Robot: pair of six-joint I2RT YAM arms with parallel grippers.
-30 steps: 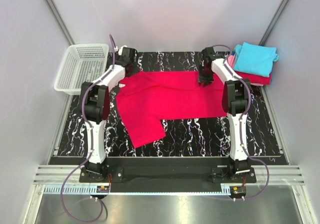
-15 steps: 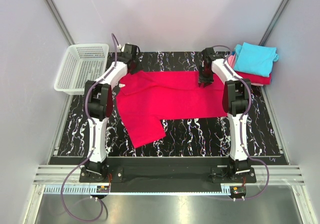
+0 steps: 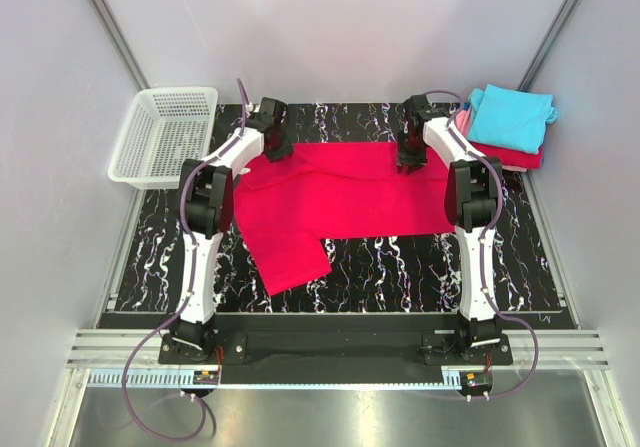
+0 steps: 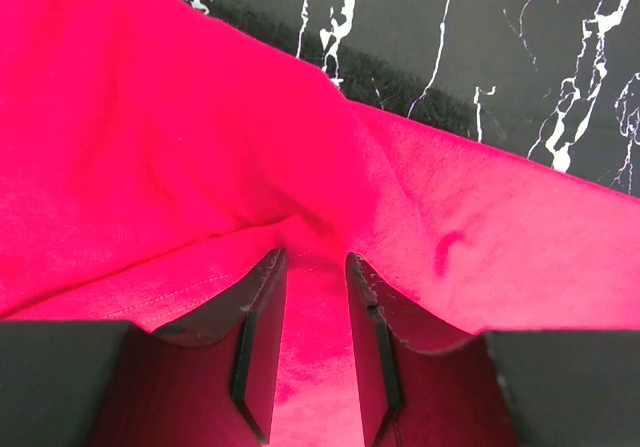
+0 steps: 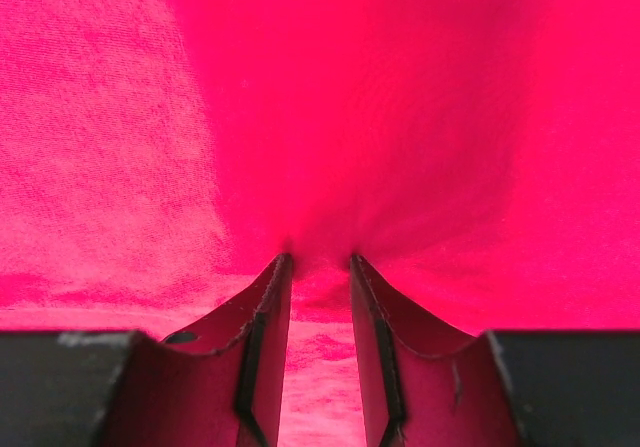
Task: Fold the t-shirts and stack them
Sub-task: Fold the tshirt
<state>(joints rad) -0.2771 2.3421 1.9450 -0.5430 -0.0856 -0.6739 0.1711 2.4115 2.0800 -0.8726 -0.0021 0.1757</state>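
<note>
A crimson-red t-shirt (image 3: 340, 192) lies spread on the black marbled table (image 3: 420, 262), with one part hanging toward the front at the left. My left gripper (image 3: 274, 147) is at the shirt's far left corner, part open over a fold of the cloth (image 4: 200, 167); the gripper (image 4: 315, 259) has cloth bunched at its tips. My right gripper (image 3: 408, 159) is at the shirt's far edge on the right, part open at the cloth (image 5: 400, 117), which puckers into the gripper (image 5: 318, 261). A folded turquoise shirt (image 3: 510, 115) tops a stack with a pink one (image 3: 463, 119) and a red one (image 3: 518, 157).
A white mesh basket (image 3: 165, 132) stands off the table's far left corner. The folded stack sits at the far right corner. Grey walls close in the back and sides. Bare marbled table shows in front of the shirt.
My left gripper has moved right and slightly toward the front, coming down to the shirt. The right arm has not moved.
</note>
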